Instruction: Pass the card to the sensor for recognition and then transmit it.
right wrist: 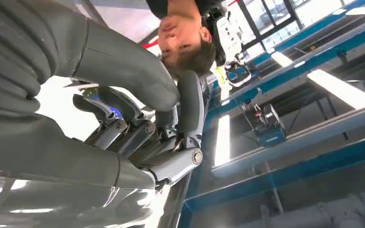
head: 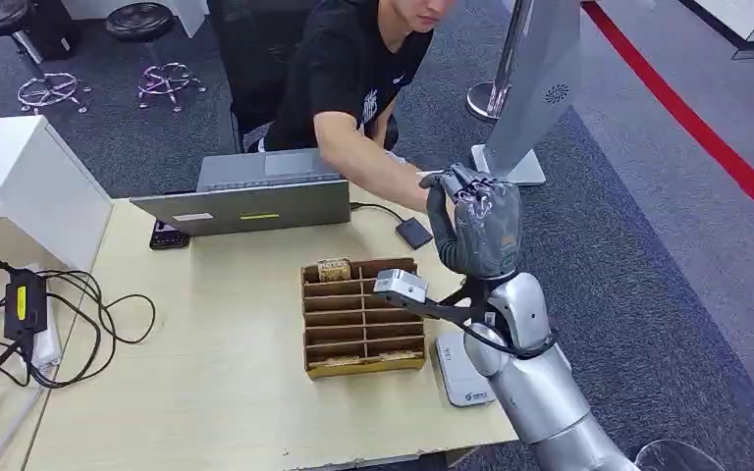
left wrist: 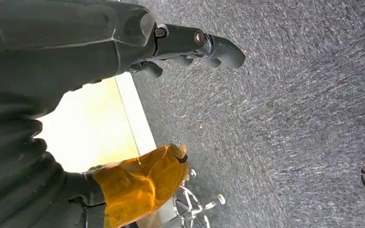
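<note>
Cabling (head: 79, 314) lies at the left end of the worktop (head: 216, 392), with a grey laptop (head: 255, 201) at the far edge. The left robot hand (left wrist: 195, 45) hangs beside the worktop's edge over carpet. Its fingers are loosely extended and hold nothing, so it has no part in the present step.

A cardboard divider tray (head: 361, 319) stands mid-worktop. Behind it and to its right, a small black pad on a cable, judged to be the sensor (head: 414, 233), lies flat. A white device (head: 461, 378) rests near the front right corner.

The right robot hand (head: 479, 228) is raised above the worktop's right edge, beyond the sensor. Its fingers are curled inward and the thumb lies across them. A seated person's forearm (head: 373, 167) reaches over, and the fingertips are hidden behind that hand.

The card cannot be identified with certainty. If present, it is pinched between the thumb and fingertips, and the wrist view is too cluttered to confirm this.

Assessment: the step in hand is the handover to the person, and the pass at the sensor is judged complete.

The next move requires the person to secure a grip first. The fingers should then relax without dropping the card, and the arm should lower clear of the tray and the sensor cable.
</note>
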`<state>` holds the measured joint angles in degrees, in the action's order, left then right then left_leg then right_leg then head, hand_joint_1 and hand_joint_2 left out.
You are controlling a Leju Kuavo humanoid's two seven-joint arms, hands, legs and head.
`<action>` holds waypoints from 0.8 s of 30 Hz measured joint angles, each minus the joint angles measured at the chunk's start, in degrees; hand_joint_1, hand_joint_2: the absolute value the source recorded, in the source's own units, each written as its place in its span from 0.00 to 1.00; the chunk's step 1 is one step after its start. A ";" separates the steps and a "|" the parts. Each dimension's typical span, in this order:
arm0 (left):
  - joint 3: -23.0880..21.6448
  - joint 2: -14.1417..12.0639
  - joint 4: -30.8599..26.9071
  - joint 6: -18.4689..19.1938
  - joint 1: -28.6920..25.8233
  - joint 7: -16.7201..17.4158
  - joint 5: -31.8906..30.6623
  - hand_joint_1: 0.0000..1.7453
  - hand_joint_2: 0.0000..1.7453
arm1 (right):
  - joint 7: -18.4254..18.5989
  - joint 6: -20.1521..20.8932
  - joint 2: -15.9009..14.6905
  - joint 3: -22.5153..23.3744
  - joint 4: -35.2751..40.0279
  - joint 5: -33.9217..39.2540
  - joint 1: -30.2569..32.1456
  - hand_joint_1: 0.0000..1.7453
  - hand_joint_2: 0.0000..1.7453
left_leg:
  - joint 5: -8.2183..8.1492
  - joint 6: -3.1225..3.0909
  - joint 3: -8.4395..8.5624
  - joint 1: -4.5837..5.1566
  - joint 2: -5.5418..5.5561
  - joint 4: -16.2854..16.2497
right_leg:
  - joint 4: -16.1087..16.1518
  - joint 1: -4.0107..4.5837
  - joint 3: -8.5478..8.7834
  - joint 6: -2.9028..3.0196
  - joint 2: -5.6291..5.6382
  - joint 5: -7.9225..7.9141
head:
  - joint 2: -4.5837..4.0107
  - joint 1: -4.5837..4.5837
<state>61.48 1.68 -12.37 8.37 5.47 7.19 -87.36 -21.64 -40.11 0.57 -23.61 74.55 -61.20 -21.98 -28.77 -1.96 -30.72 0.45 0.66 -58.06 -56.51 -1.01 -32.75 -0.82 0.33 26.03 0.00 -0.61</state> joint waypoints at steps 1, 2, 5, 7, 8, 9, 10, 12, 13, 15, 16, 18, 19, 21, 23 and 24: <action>-0.02 0.00 0.00 0.00 0.00 0.00 0.02 0.00 1.00 | -0.04 0.00 -0.02 0.02 0.00 0.02 0.00 0.04 1.00 | 0.00 0.00 0.00 0.00 0.00 0.00 | 0.00 0.00 0.00 0.00 0.00 0.00 | 0.00 0.00; 0.00 0.00 0.00 0.00 0.00 0.00 0.02 0.00 1.00 | -0.07 0.00 -0.02 0.00 -0.04 0.04 0.00 0.00 1.00 | 0.00 0.00 0.00 0.00 0.00 0.00 | 0.00 0.00 0.00 0.00 0.00 0.00 | 0.00 0.00; 0.00 0.00 0.00 -0.02 0.00 0.00 0.11 0.00 1.00 | -0.74 -0.02 -0.15 0.00 -0.15 0.79 0.13 0.00 1.00 | 0.00 0.00 0.01 0.00 0.00 0.00 | 0.00 0.00 0.00 0.00 0.00 0.00 | 0.00 0.00; -0.02 0.00 0.00 -0.04 0.00 0.00 0.13 0.00 1.00 | -1.40 -0.02 -0.15 0.04 -0.13 0.79 0.39 0.00 1.00 | 0.00 0.00 0.01 0.00 0.00 0.00 | 0.00 0.01 0.00 0.00 0.00 0.00 | 0.00 0.00; 0.00 0.00 0.00 -0.07 0.00 0.00 0.17 0.00 1.00 | -1.83 -0.02 -0.15 0.13 -0.13 0.85 0.61 0.00 1.00 | 0.00 0.00 0.01 0.00 0.00 0.00 | 0.00 0.00 -0.01 0.00 0.00 0.00 | 0.00 0.00; 0.00 0.00 0.00 -0.07 0.00 0.00 0.31 0.00 1.00 | -2.23 -0.02 -0.15 0.26 -0.04 1.23 0.89 0.00 1.00 | 0.00 0.00 0.01 0.00 0.00 0.00 | 0.00 0.00 -0.01 0.00 0.00 0.00 | 0.00 0.00; -0.02 0.00 0.00 -0.09 -0.01 0.00 0.33 0.00 1.00 | -2.71 -0.02 -0.15 0.39 0.11 1.66 1.26 0.00 1.00 | 0.00 0.00 0.00 0.00 0.00 0.00 | 0.00 0.00 -0.01 0.00 0.00 0.00 | 0.00 0.00; 0.00 0.00 0.00 -0.09 -0.01 0.00 0.50 0.00 1.00 | -3.26 -0.02 -0.15 0.61 0.55 2.47 1.98 0.00 1.00 | 0.00 0.00 0.00 0.00 0.00 0.00 | 0.00 0.00 -0.01 0.00 0.00 0.00 | 0.00 -0.02; 0.00 0.00 0.00 -0.11 -0.02 0.00 0.57 0.00 1.00 | -3.61 -0.02 -0.15 0.81 0.88 2.67 2.45 0.00 1.00 | 0.00 0.00 0.00 0.00 0.00 0.00 | 0.01 0.00 -0.01 0.00 0.00 0.00 | 0.00 0.00; 0.00 -0.02 0.00 -0.11 -0.04 0.02 0.77 0.00 1.00 | -4.09 -0.02 -0.15 1.40 1.75 3.28 3.48 0.00 1.00 | -0.01 0.00 0.00 0.00 0.00 0.00 | 0.01 0.00 -0.01 0.00 0.00 0.00 | 0.00 0.00; 0.00 -0.02 0.00 -0.13 -0.06 0.00 0.81 0.00 1.00 | -4.28 -0.02 -0.20 1.73 2.21 3.78 4.02 0.00 1.00 | -0.01 0.00 0.00 0.00 0.00 0.00 | 0.01 0.00 -0.01 0.00 0.00 0.00 | 0.00 0.00; 0.02 -0.02 0.00 -0.15 -0.07 0.00 0.94 0.00 1.00 | -4.42 -0.02 -0.48 2.44 3.14 4.56 5.04 0.00 1.00 | -0.01 0.00 0.00 0.00 0.00 0.00 | 0.02 0.00 -0.01 0.00 0.00 0.01 | 0.00 0.00; 0.07 -0.02 0.00 -0.15 -0.07 0.00 0.98 0.00 1.00 | -4.66 -0.02 -0.63 2.93 3.52 5.09 5.55 0.00 1.00 | -0.01 -0.01 -0.01 0.01 0.00 0.00 | 0.02 0.00 -0.01 -0.01 0.00 0.01 | 0.00 0.00; 0.17 -0.04 0.00 -0.15 -0.09 0.02 1.16 0.00 1.00 | -4.96 -0.02 -1.00 3.91 4.11 6.36 6.44 0.00 1.00 | -0.01 0.00 -0.01 0.01 0.00 0.00 | 0.02 0.00 -0.01 -0.01 0.00 0.01 | 0.00 0.00; 0.24 -0.07 0.00 -0.20 -0.11 0.02 1.40 0.00 1.00 | -5.44 -0.02 -1.40 4.96 4.48 7.58 7.46 0.00 1.00 | -0.01 -0.01 -0.01 0.01 0.00 0.00 | 0.02 0.00 -0.01 -0.01 0.00 0.01 | 0.00 0.00; 0.31 -0.07 0.00 -0.20 -0.13 0.02 1.51 0.00 1.00 | -5.49 -0.02 -1.57 5.33 4.48 8.04 7.91 0.00 1.00 | -0.01 0.00 -0.01 0.01 0.00 0.00 | 0.02 0.00 -0.01 -0.01 0.00 0.00 | 0.00 0.00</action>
<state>61.79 1.62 -12.37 8.17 5.34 7.21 -85.85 -27.12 -40.13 -1.01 -18.27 79.03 -53.15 -14.08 -28.78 -1.97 -30.72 0.46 0.66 -58.06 -56.49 -1.01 -32.76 -0.83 0.32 26.03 0.00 -0.61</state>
